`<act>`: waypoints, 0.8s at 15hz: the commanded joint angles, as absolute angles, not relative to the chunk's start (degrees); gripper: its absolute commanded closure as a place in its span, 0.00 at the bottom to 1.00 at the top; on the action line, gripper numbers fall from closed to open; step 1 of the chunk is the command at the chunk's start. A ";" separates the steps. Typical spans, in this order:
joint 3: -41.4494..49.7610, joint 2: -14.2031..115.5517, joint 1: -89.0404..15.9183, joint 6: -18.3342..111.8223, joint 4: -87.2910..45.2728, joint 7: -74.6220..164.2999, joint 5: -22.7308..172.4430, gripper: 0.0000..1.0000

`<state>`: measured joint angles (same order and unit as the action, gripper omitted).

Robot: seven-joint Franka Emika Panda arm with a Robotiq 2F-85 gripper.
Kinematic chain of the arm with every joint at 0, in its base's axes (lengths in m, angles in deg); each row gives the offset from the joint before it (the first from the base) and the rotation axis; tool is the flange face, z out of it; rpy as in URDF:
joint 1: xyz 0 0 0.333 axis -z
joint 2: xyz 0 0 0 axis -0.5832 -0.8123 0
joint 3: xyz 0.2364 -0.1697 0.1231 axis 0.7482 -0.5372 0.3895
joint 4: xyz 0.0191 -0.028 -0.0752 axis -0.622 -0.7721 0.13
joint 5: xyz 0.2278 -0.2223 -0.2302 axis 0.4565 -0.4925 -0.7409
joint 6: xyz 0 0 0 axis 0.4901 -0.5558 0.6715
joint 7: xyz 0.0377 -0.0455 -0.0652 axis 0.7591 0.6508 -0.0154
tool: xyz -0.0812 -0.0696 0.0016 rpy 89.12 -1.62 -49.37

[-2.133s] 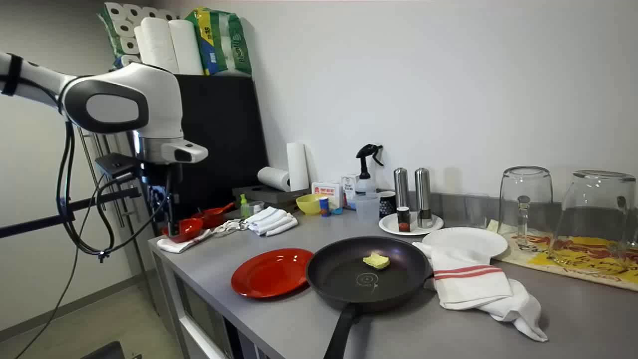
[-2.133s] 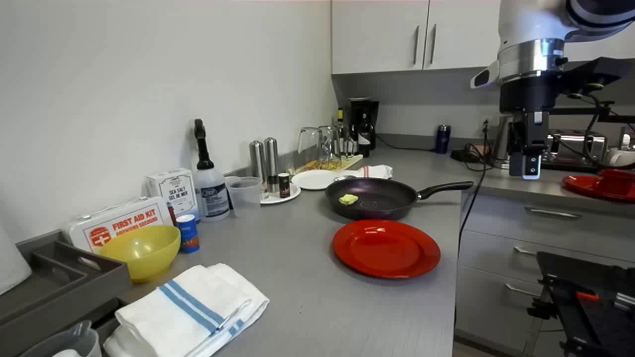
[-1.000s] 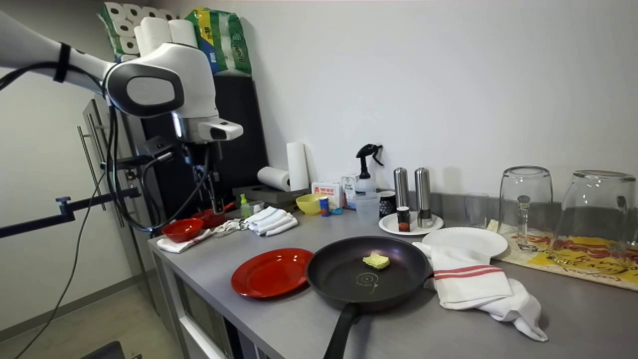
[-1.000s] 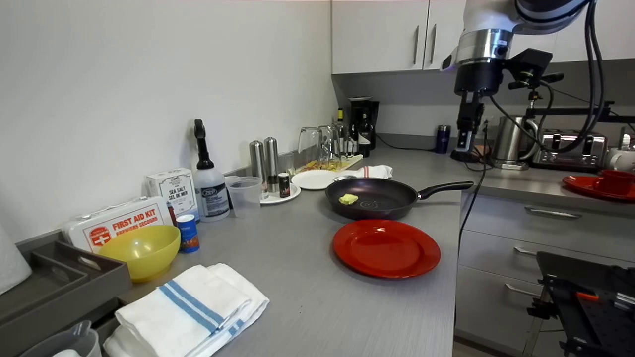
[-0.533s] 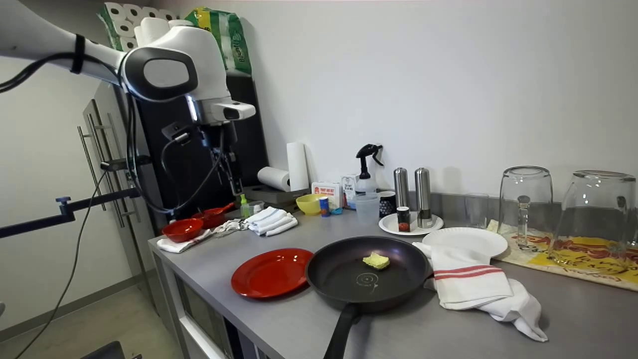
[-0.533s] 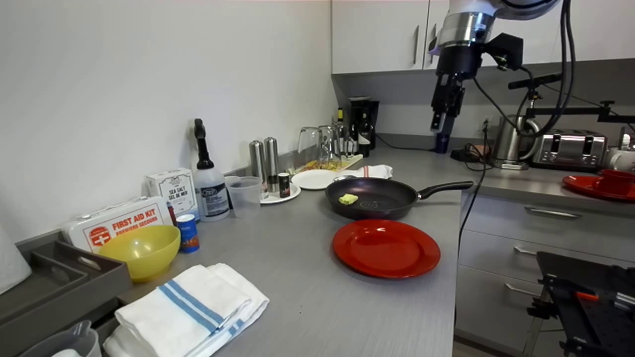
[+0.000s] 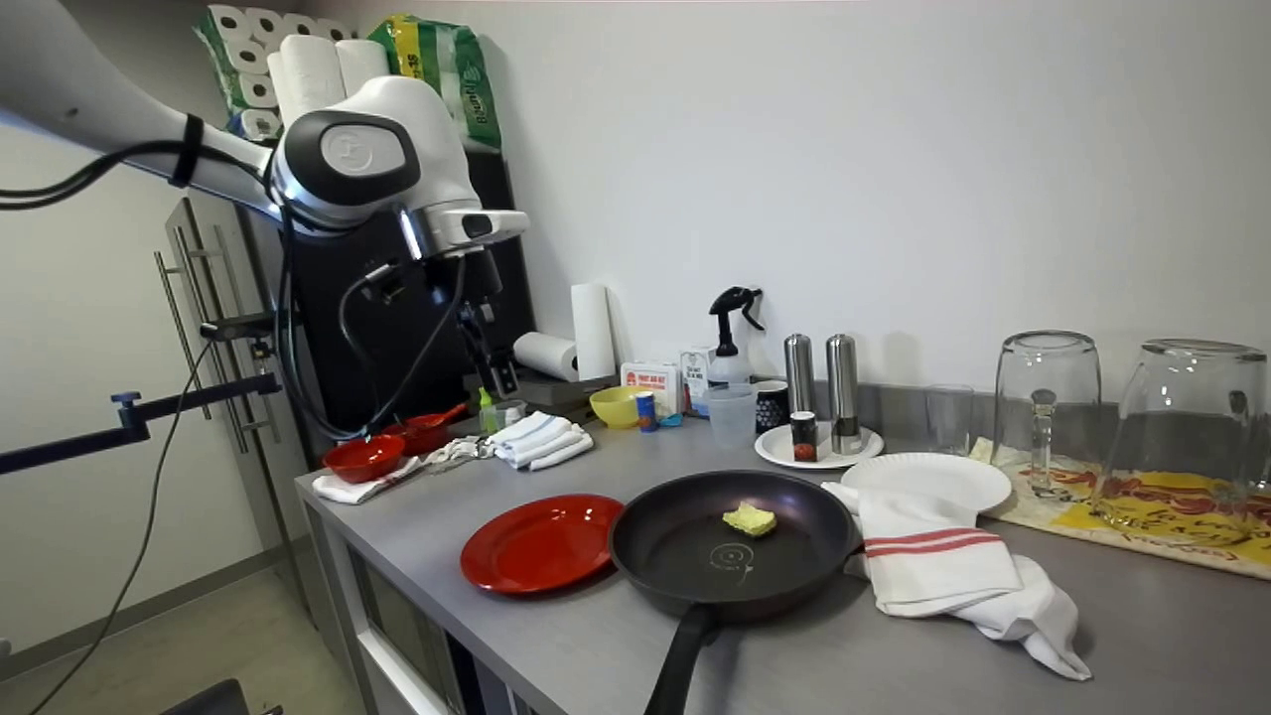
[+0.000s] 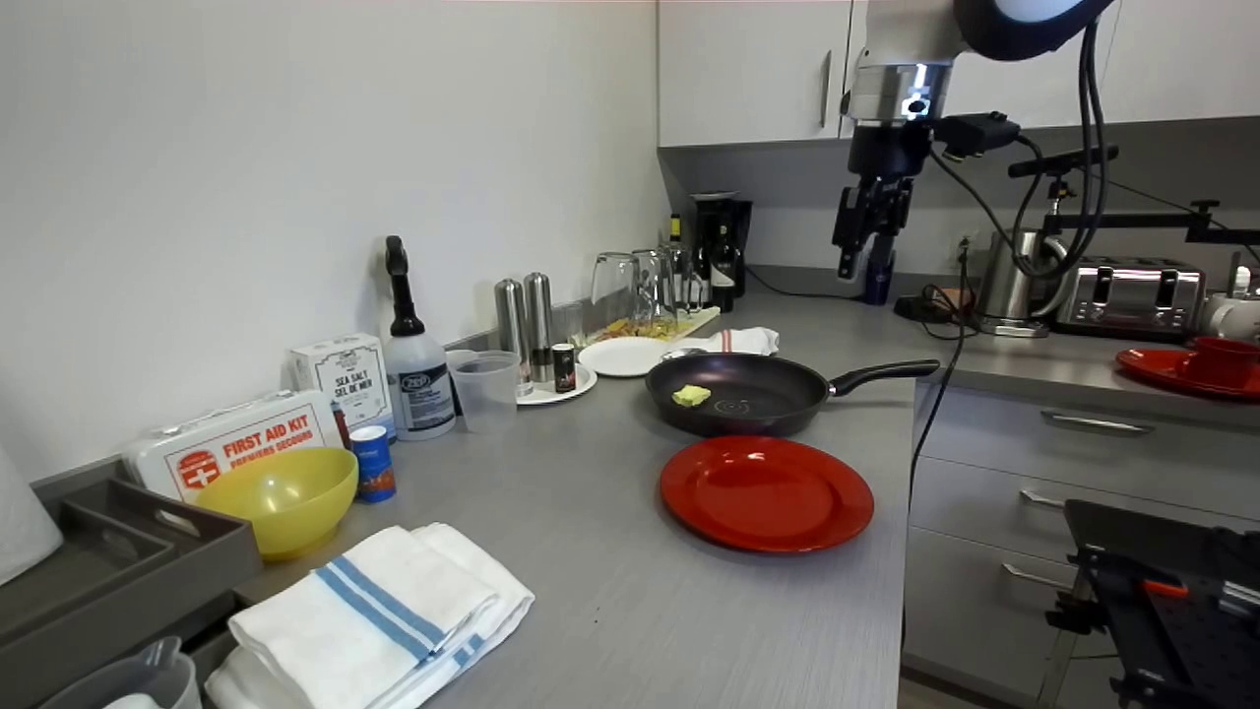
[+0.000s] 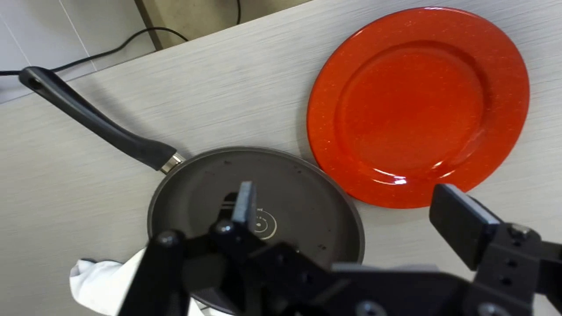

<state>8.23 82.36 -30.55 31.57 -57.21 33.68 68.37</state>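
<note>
Hovering well above bench (image 9: 246, 87), w/ fingers (image 9: 459, 230) spread wide & pinching nothing. In wrist view, see pan (image 9: 281, 184) between 6 & 7 o'clock, partly hidden behind fingers, w/ handle (image 9: 94, 116) out at 10 o'clock & white towel (image 9: 103, 283) at 8 o'clock. See red plate (image 9: 412, 105) at 2 o'clock from pan, w/ rim v. close to pan's; can't tell if touching. Find yellow sponge-like piece (image 7: 750, 519) in an exterior view, on pan floor, approx. 12 to 1 o'clock from ctr; can't make out in wrist view.

Prob. a line-up step, judging by height & spread. To do well: square up before any descent; in wrist view, seeing one fingertip over pan & other past rim at 3 o'clock, so prob. risking a clipped rim or tipped pan. Check depth in both exterior views, not wrist view alone. Steer clear of handle at 10 o'clock, to avoid swinging pan into plate. Mind towel at 8 o'clock, prob. easy to snag. If lowering, go slow & straight, stopping short of hard contact.
</note>
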 commanded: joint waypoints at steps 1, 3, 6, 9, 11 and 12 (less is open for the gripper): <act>8.98 80.33 -30.22 32.66 -56.88 28.76 66.47 0.00; 8.39 80.86 -30.66 31.74 -57.15 30.77 67.73 0.00; 8.37 80.34 -30.69 31.74 -57.15 30.30 67.92 0.00; 8.37 80.34 -30.69 31.74 -57.15 30.26 67.93 0.00; 8.37 80.34 -30.69 31.74 -57.15 30.26 67.93 0.00; 8.37 80.34 -30.69 31.74 -57.15 30.24 67.93 0.00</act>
<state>8.50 80.36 -30.55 31.90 -57.27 30.22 67.94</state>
